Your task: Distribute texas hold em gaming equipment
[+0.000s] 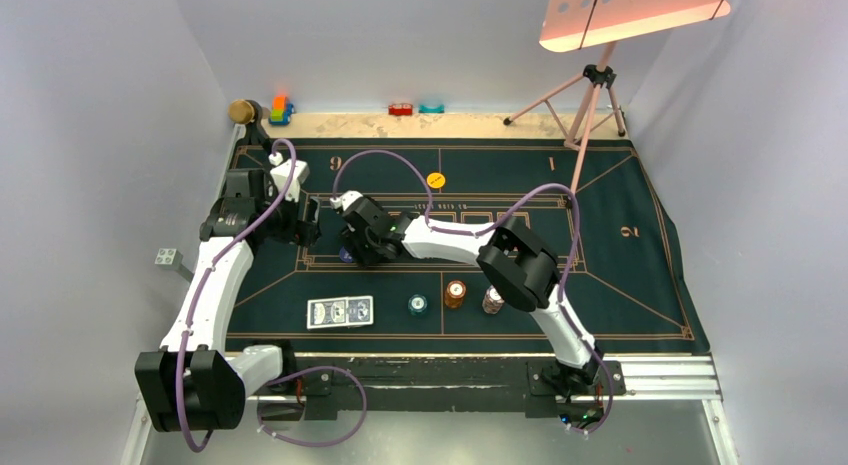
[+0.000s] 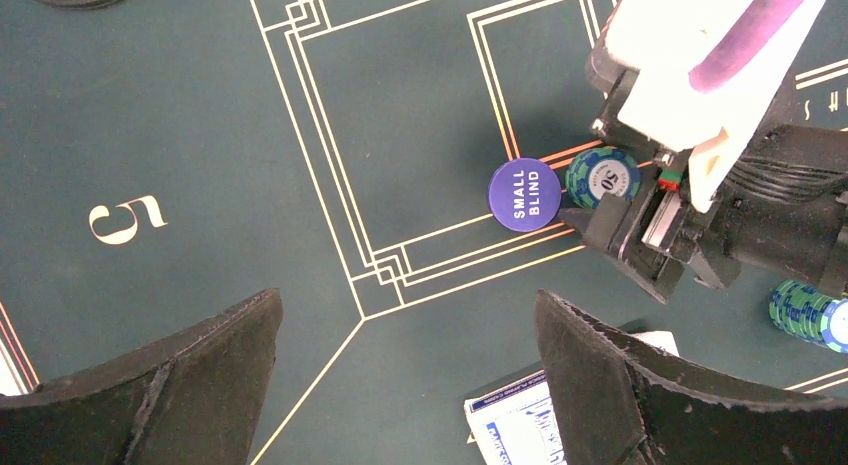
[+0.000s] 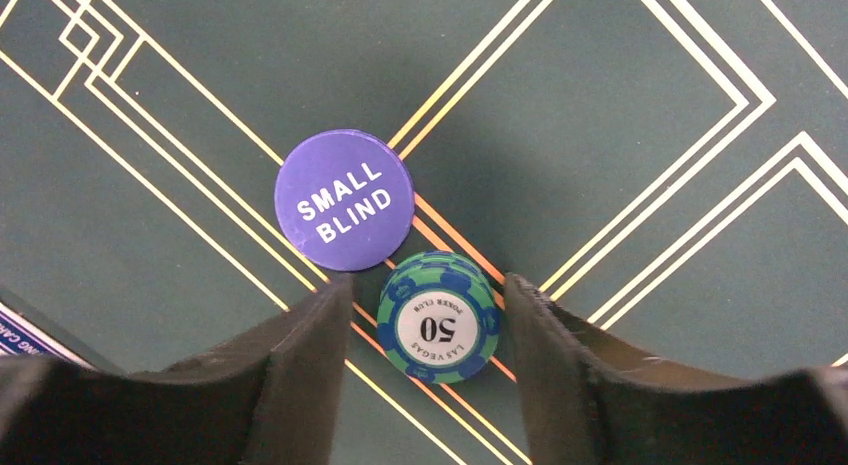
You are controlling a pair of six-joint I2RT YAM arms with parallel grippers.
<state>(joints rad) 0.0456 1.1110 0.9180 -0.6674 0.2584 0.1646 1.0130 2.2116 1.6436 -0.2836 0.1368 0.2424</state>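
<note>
A green-and-blue "50" chip stack (image 3: 440, 317) stands on the felt between my right gripper's (image 3: 428, 285) open fingers, with a gap on each side. A purple "SMALL BLIND" button (image 3: 344, 200) lies just beyond it, touching or nearly touching. In the top view the right gripper (image 1: 353, 247) is left of centre. My left gripper (image 2: 405, 315) is open and empty, hovering above bare felt beside blue-backed cards (image 2: 510, 420). The cards (image 1: 340, 312), a teal chip (image 1: 417, 304), an orange stack (image 1: 455, 293) and a white-brown stack (image 1: 492, 301) sit along the near edge. A yellow button (image 1: 436, 180) lies further back. No red triangular marker shows.
Toy blocks (image 1: 280, 110) and small red (image 1: 400, 109) and teal (image 1: 431, 108) pieces sit on the strip behind the mat. A pink tripod (image 1: 590, 105) stands at the back right. The two grippers are close together; the right gripper (image 2: 620, 225) shows in the left wrist view.
</note>
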